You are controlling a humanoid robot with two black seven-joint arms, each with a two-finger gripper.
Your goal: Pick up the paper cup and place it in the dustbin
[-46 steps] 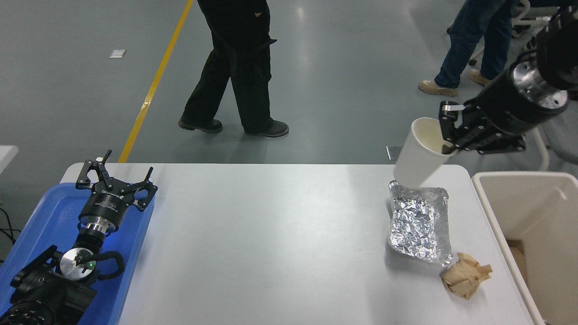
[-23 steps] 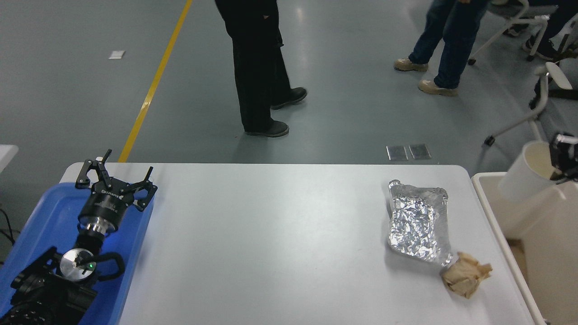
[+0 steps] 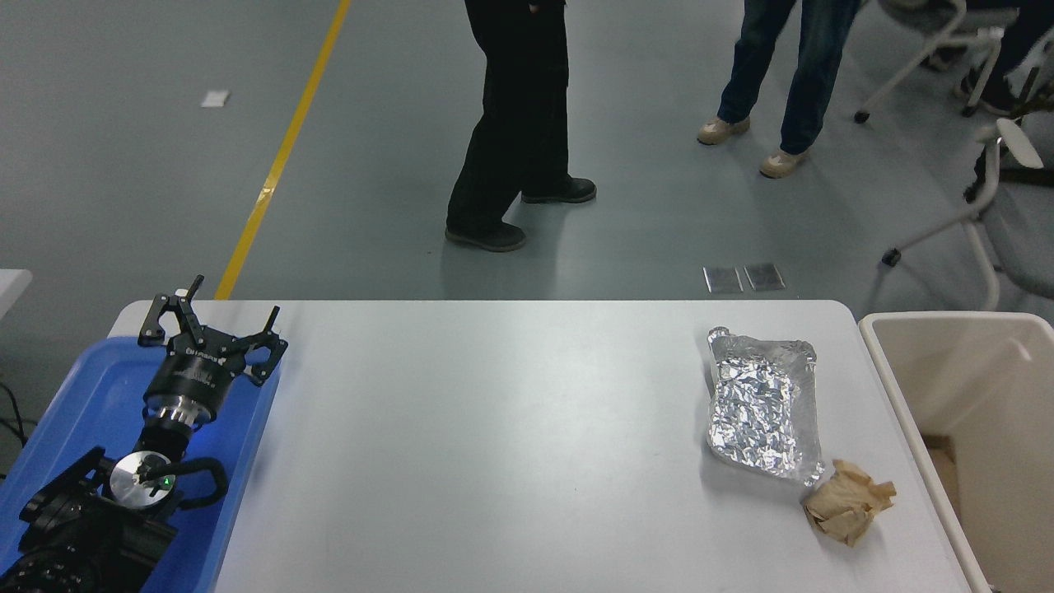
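Observation:
The paper cup is out of view. The dustbin (image 3: 885, 362), a large cream plastic bin with a thick rounded rim, stands off the table's right edge; only its left part shows. My right gripper and arm are out of the picture. My left gripper (image 3: 210, 319) is parked at the lower left over a blue tray, its fingers spread open and empty.
A crinkled silver foil pouch (image 3: 762, 403) lies on the white table (image 3: 494, 428) near its right edge, with a crumpled brown paper ball (image 3: 848, 501) just in front of it. A blue tray (image 3: 74, 412) sits at the left. Two people stand on the floor beyond; a chair is at the far right.
My right gripper carried the paper cup rightward from above the foil pouch to over the dustbin, then left the picture; the cup is gone from view. The person in black trousers walked to the right, the one in jeans to the left.

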